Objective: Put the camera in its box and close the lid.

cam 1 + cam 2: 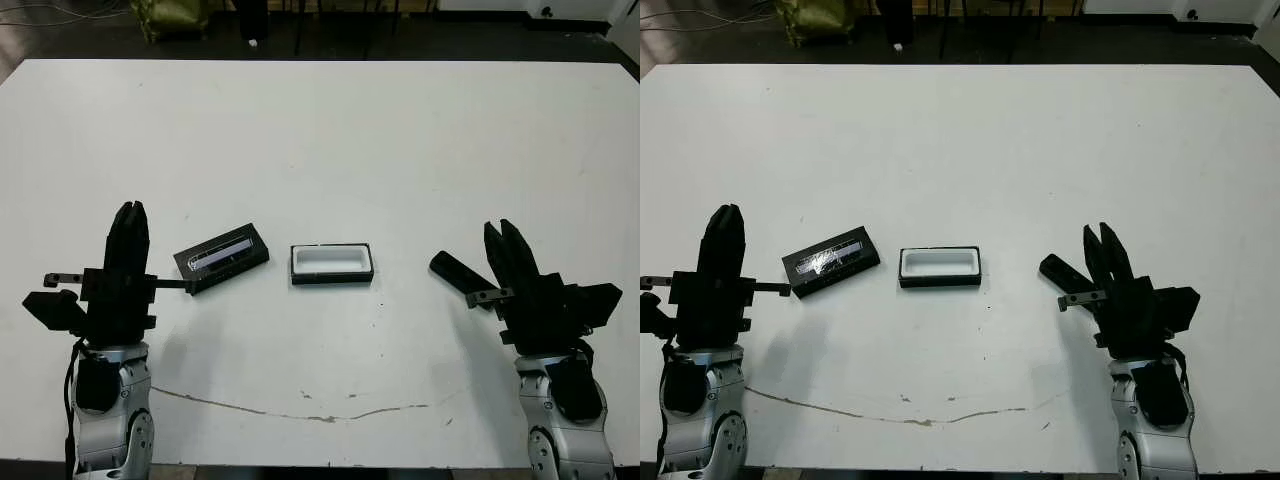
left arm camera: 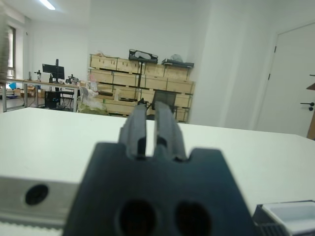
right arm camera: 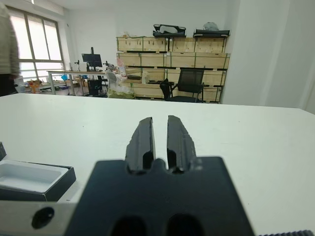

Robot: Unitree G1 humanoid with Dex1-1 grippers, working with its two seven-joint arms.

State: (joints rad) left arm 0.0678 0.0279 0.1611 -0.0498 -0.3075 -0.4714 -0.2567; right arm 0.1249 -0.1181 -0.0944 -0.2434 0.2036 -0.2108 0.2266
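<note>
The box (image 1: 332, 264), a small black-walled tray with white lining, lies uncovered at the table's middle and is empty; it also shows in the right wrist view as the box (image 3: 29, 179). Just to its left lies the lid (image 1: 221, 258), a flat black panel with a silvery strip, turned at a slant. The camera (image 1: 456, 271), a slim black bar, rests on the table right of the box, close beside my right gripper (image 1: 500, 233). My left gripper (image 1: 130, 212) hovers left of the lid. Both grippers hold nothing, fingers close together.
A thin dark crack line (image 1: 320, 415) runs across the white table (image 1: 330, 140) near its front edge. Beyond the far edge are a dark floor and an olive bag (image 1: 175, 15).
</note>
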